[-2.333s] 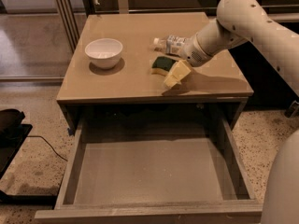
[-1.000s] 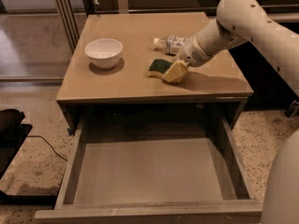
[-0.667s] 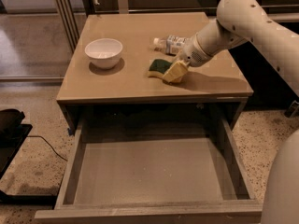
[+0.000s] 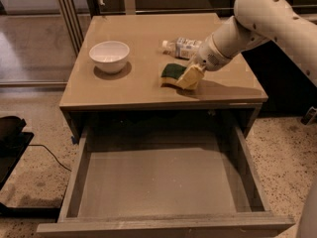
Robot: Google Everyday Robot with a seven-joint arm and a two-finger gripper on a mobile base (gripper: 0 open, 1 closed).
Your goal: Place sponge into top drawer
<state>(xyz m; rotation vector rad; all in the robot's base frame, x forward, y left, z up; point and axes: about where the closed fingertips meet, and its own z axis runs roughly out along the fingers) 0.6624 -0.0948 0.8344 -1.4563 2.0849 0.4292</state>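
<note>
The sponge, dark green on top, lies on the tan cabinet top right of the middle, near the front edge. My gripper comes in from the right on the white arm, and its cream fingers are closed over the sponge's right end, with the sponge still resting on the top. The top drawer is pulled fully open below the front edge. It is a wide grey box with nothing in it.
A white bowl stands on the left of the cabinet top. A white-labelled plastic bottle lies just behind the sponge and the gripper. A dark object sits on the speckled floor at the left.
The gripper has moved a little from beside the sponge onto its right end, then stayed still. The drawer, bowl and bottle have not moved.
</note>
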